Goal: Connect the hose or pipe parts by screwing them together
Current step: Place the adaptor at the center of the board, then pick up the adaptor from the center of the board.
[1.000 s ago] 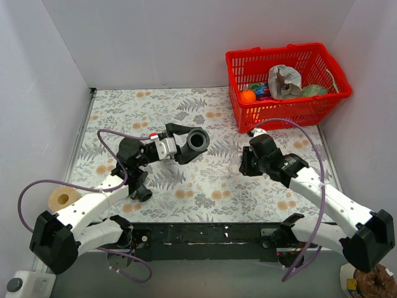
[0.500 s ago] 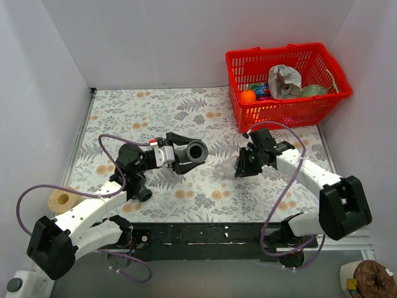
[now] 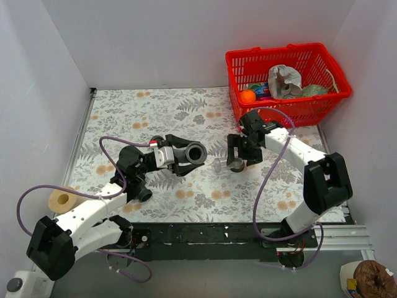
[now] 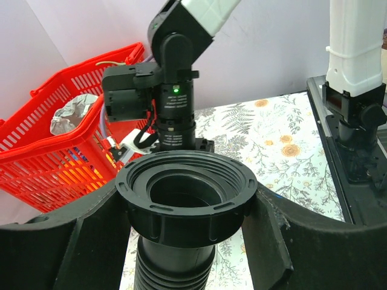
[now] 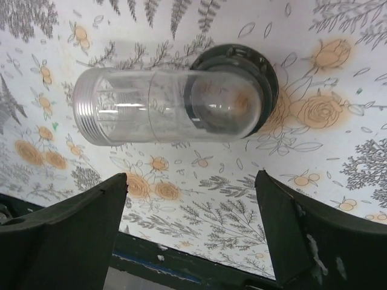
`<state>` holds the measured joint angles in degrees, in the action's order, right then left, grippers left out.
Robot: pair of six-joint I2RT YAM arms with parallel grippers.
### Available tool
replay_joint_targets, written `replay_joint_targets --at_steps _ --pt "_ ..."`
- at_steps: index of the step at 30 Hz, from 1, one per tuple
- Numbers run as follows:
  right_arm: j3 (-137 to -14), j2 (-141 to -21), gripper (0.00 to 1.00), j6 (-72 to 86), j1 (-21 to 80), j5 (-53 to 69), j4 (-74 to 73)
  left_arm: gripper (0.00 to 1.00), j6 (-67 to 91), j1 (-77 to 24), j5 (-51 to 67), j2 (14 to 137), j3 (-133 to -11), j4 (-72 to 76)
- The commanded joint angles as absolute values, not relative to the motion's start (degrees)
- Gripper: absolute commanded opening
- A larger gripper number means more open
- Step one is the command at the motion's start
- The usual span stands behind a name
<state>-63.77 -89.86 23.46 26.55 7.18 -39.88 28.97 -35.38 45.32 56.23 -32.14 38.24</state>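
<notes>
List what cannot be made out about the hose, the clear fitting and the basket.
Black hose: its length below the collar, cut off by the left wrist view's bottom edge.
Clear fitting: inside of its dark ring, covered by its own clear bend, right wrist view.
Red basket: lower parts of the contents, behind its mesh wall, top view.
</notes>
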Motion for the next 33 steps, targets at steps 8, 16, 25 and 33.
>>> replay_joint_targets --at_steps 8,16,25,33 --pt "-88.3 -102.3 0.97 42.0 27.9 4.7 -64.0 0.00 27.5 -35.4 42.0 52.5 -30.1 39.2" --pt "-87.4 -102.6 0.97 62.0 34.4 -1.8 -64.3 0.00 25.3 -35.3 41.3 51.4 -30.1 38.2" --pt "-82.8 -102.7 0.87 78.5 35.9 -13.6 -63.4 0.00 24.2 -35.3 43.3 48.9 -32.0 33.8" --pt "-82.9 -102.2 0.82 84.9 38.7 -19.9 -57.7 0.00 22.6 -35.3 45.0 42.9 -34.9 23.5"
